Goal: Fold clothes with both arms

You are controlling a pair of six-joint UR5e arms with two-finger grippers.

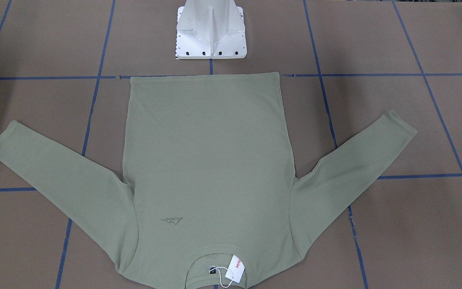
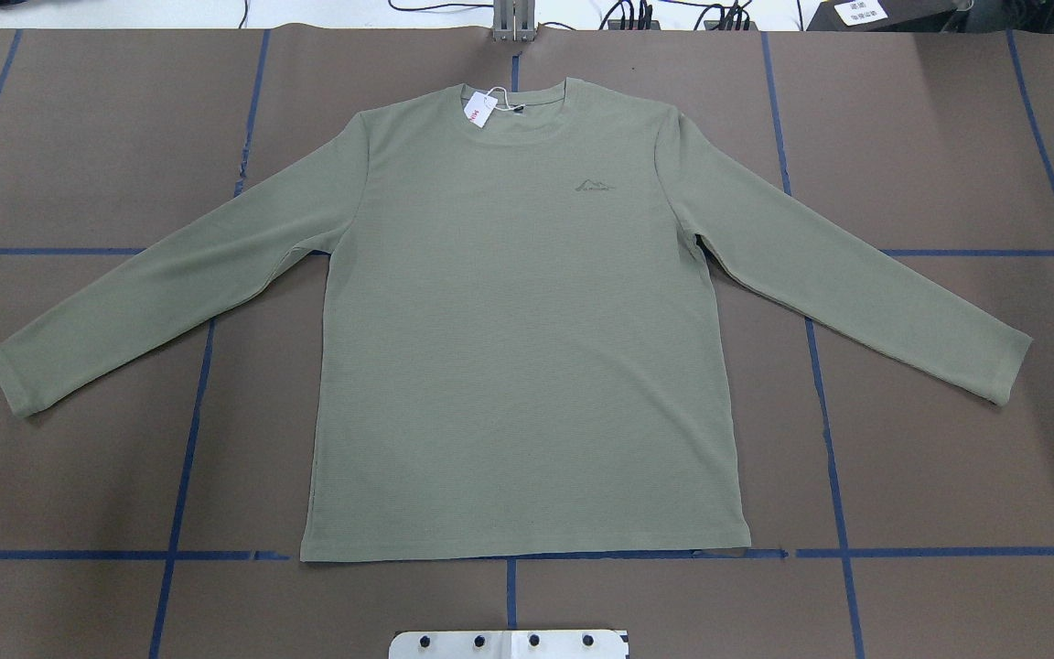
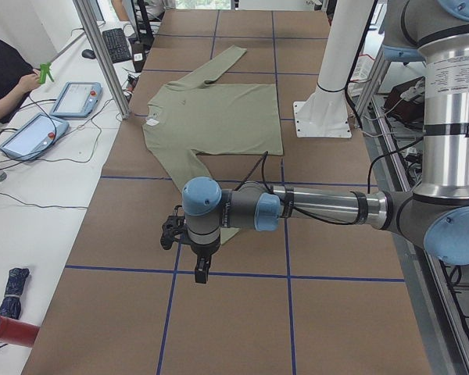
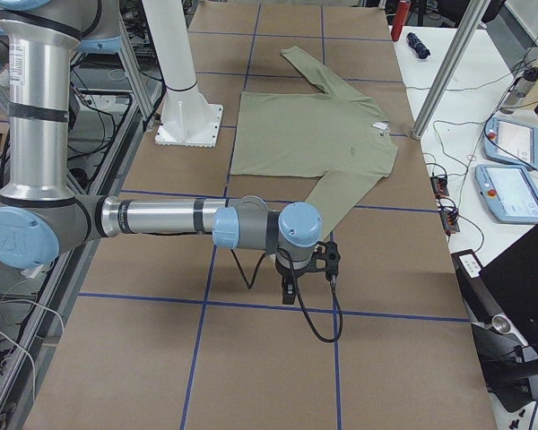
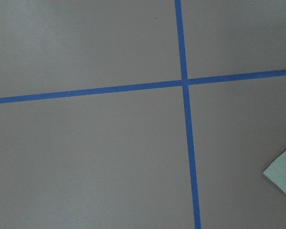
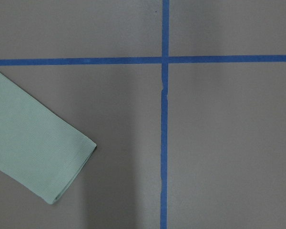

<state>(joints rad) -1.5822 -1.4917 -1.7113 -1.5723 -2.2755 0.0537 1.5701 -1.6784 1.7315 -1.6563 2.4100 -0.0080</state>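
Note:
The olive-green long-sleeved shirt (image 2: 527, 348) lies flat and face up on the brown table, both sleeves spread out. Its collar points away from the robot, with the white hang tag (image 2: 478, 108) on it and a tonal chest logo (image 2: 595, 186). My left gripper (image 3: 199, 269) hangs above the table beyond the near sleeve cuff in the exterior left view. My right gripper (image 4: 290, 291) hangs likewise past the other cuff. Neither touches the shirt (image 1: 207, 160). I cannot tell whether either is open or shut. The right wrist view shows a sleeve end (image 6: 33, 152), and the left wrist view shows a cuff corner (image 5: 283, 174).
The white pedestal base (image 1: 211, 32) stands just behind the shirt's hem. Blue tape lines (image 2: 179, 476) grid the table. Beside the table's far edge are teach pendants (image 3: 74, 98), cables and a person's arm (image 3: 8, 78). A red cylinder (image 3: 8, 328) lies at the near left.

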